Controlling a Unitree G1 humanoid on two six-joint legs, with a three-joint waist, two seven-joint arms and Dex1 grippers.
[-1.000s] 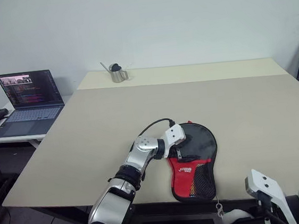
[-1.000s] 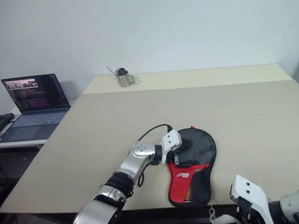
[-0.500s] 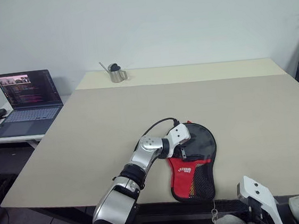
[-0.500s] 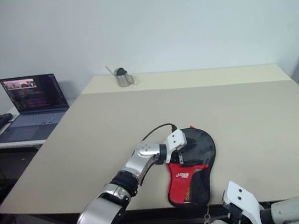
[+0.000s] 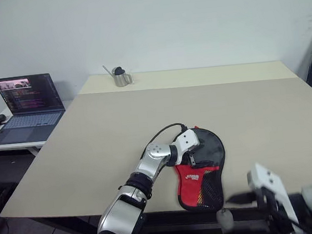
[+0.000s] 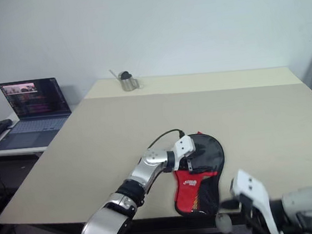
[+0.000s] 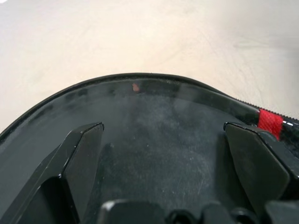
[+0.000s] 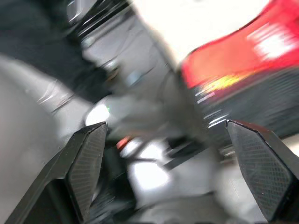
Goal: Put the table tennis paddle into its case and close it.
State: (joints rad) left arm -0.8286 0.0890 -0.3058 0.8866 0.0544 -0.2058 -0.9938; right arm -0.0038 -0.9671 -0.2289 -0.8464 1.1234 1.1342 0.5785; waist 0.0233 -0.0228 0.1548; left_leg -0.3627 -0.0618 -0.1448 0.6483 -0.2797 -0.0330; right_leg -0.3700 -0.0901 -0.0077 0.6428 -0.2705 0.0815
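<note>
Sliding is the likeliest trouble from here: the case (image 5: 201, 168) lies flat near the counter's (image 5: 91, 135) front edge, its red handle end right at that edge, and a sideways push or a pull on the zipper could drag it off, since soft fabric gives little resistance on a smooth top. The left hand (image 5: 190, 157) rests over the round dark part of the case, its two black fingers (image 7: 81, 154) spread wide with the dusty black fabric lying between and beyond them, pinching nothing; if it lifts, nothing pins the case down. The right hand (image 6: 233, 212) hangs in front of the counter edge, a little above the top, just beside the case's red end, its fingers (image 8: 88, 158) wide apart and empty; coming in fast from there it could knock the case askew or catch the edge. Whether the zipper is fully run round the rim I cannot tell, and a gap left open would be the other failure. The case itself is paddle-shaped, dark grey to black at the head beneath the left hand, red with a white logo and a black mesh pocket toward the right hand, with a small red tab at the rim. The table tennis paddle cannot be made out; presumably it sits inside.
</note>
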